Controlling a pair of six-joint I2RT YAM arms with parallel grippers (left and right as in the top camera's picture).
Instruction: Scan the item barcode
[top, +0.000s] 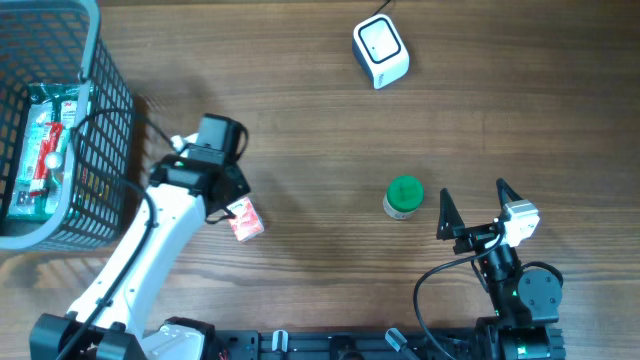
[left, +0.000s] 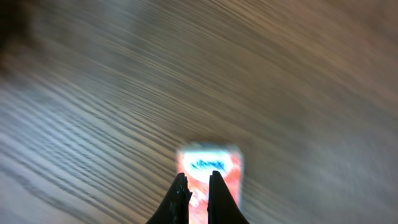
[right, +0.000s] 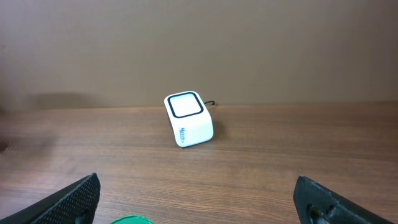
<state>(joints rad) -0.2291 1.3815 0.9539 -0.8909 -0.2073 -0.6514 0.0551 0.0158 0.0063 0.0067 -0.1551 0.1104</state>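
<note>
once the left pincer (top: 232, 208) clamps the packet (top: 246, 221), face its barcode at the scanner (top: 380, 52) well ahead of it; the right pincer (top: 472, 195) gapes open.

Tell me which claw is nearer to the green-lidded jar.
Right. The right claw stands open close beside the green-lidded jar, not touching. The left claw, shut and empty above a red-and-white packet, is well away on the jar's opposite side.

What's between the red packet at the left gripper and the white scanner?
Nothing: the overhead view shows only bare tabletop between the red packet and the white scanner.
</note>
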